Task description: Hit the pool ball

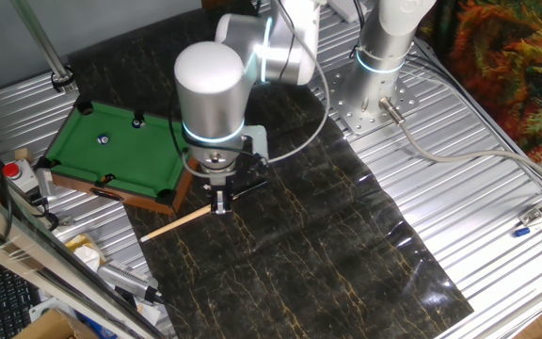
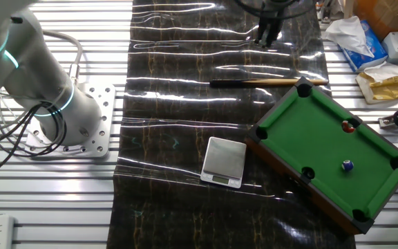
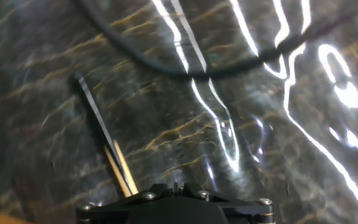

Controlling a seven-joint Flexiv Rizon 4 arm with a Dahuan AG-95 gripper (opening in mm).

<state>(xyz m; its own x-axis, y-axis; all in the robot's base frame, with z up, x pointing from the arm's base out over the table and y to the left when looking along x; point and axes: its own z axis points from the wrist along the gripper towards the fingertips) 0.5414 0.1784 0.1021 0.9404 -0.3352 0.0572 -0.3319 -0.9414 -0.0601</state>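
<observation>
Beside the mini pool table (image 1: pixel 111 151), the gripper (image 1: pixel 222 201) was held over the cue stick (image 1: pixel 175 226) on the dark mat (image 1: pixel 318 245). Its jaws were closed and empty. A blue ball (image 2: pixel 347 166) was seen on the green felt.

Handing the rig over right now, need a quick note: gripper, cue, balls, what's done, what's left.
Gripper: above the mat by the pool table's corner, over the cue; it is shut, holding nothing.
Cue: lying flat on the dark mat, beside the pool table, not lifted.
Balls: a blue ball on the felt, a red ball at a side pocket.
A scale sits on the mat near the table.
Done: approach to the cue only.
Left: grasp the cue, line up, strike a ball.
</observation>
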